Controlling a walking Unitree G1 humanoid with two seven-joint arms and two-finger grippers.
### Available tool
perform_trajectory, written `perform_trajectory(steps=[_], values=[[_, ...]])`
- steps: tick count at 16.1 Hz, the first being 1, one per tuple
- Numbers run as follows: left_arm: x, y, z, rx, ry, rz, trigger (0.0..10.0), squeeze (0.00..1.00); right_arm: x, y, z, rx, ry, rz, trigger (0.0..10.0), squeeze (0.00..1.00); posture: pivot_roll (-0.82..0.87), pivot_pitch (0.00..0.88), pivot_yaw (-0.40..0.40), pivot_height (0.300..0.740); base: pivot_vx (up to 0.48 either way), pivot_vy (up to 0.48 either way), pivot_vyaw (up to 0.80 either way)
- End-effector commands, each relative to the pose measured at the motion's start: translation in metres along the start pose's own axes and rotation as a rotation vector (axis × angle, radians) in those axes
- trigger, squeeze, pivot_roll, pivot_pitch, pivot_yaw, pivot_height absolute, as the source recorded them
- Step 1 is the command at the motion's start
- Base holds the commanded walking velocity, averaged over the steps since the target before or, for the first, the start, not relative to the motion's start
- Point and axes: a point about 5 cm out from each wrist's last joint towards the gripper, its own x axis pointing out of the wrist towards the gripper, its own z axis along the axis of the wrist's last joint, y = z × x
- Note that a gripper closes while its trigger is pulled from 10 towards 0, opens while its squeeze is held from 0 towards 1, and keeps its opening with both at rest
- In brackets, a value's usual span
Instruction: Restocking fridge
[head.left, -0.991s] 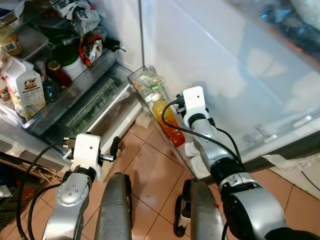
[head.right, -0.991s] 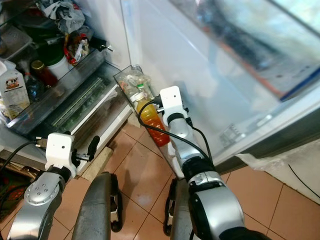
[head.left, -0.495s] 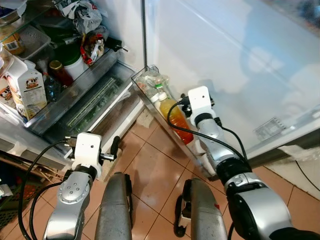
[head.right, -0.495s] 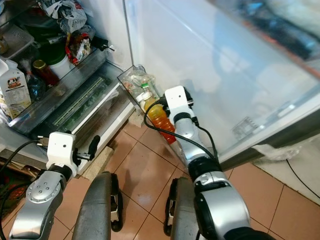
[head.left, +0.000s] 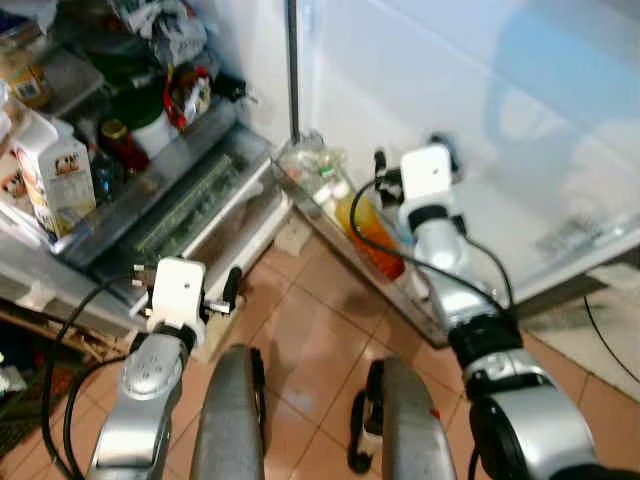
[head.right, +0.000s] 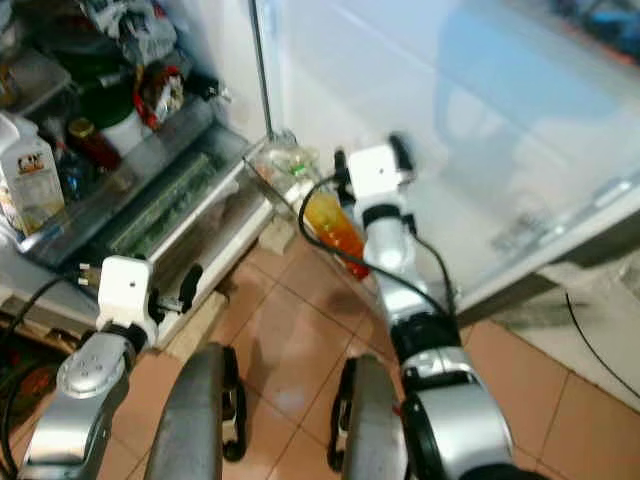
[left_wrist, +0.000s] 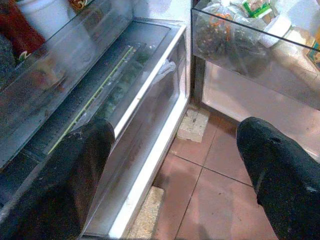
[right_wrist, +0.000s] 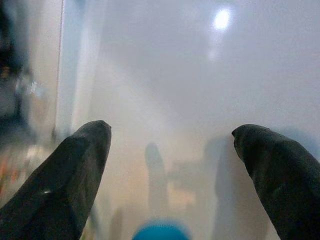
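open fridge, both grippers empty

head views: the white fridge door (head.left: 480, 110) stands open. its clear plastic door bin (head.left: 335, 215) holds an orange juice bottle (head.left: 368, 228). the right gripper (head.left: 440, 150) is raised beside that bin, against the door.

left wrist view: the left gripper (left_wrist: 170, 165), fingers spread and empty, hangs low before the clear crisper drawer (left_wrist: 120, 95).

right wrist view: fingers (right_wrist: 70, 175) spread wide, holding nothing, facing the door's white inner wall.

An orange juice bottle (head.left: 368, 228) stands upright in the open fridge's door bin (head.left: 300, 185).
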Motion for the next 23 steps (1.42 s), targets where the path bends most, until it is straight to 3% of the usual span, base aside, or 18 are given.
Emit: perform_trajectory(steps=[1, 5, 7, 10, 11, 12, 21, 23], values=[[-0.001, 0.002, -0.005, 0.0, 0.017, 0.015, 10.0, 0.0, -0.005, -0.007, 0.004, 0.006, -0.043, -0.014, 10.0, 1.0, 0.13, 0.192, -0.017, 0.644, 0.0, 0.0, 0.0], [0.002, 0.003, 0.0, -0.009, -0.006, 0.042, 10.0, 0.0, -0.024, -0.014, 0.014, 0.041, -0.115, 0.014, 10.0, 1.0, 0.11, 0.171, -0.011, 0.644, 0.0, 0.0, 0.0], [0.004, 0.0, 0.0, -0.025, -0.022, 0.042, 10.0, 0.0, -0.054, -0.019, 0.007, 0.082, -0.077, 0.025, 10.0, 1.0, 0.09, 0.139, -0.007, 0.644, 0.0, 0.0, 0.0], [0.008, -0.007, 0.0, -0.048, -0.036, 0.002, 10.0, 0.0, -0.077, -0.012, 0.003, 0.164, -0.012, 0.039, 10.0, 1.0, 0.07, 0.099, 0.008, 0.644, 0.0, 0.0, 0.0], [0.011, -0.009, 0.002, -0.049, -0.043, -0.008, 10.0, 0.0, -0.085, -0.008, 0.003, 0.166, 0.01, 0.063, 10.0, 0.09, 0.06, 0.092, 0.012, 0.644, 0.0, 0.0, 0.0], [0.015, -0.009, 0.003, -0.047, -0.046, -0.012, 10.0, 0.0, -0.094, -0.003, -0.001, 0.193, 0.036, 0.106, 10.0, 0.0, 0.05, 0.076, 0.02, 0.644, 0.0, 0.0, 0.0], [0.023, -0.01, 0.005, -0.039, -0.073, 0.004, 10.0, 0.0, -0.092, -0.009, 0.009, 0.218, 0.045, 0.136, 10.0, 0.0, 0.05, 0.044, 0.023, 0.737, 0.0, 0.0, 0.0], [0.023, -0.011, 0.005, -0.042, -0.077, 0.0, 10.0, 0.0, -0.097, -0.009, 0.006, 0.23, 0.063, 0.165, 10.0, 0.0, 0.05, 0.04, 0.023, 0.74, 0.0, 0.0, 0.0]])
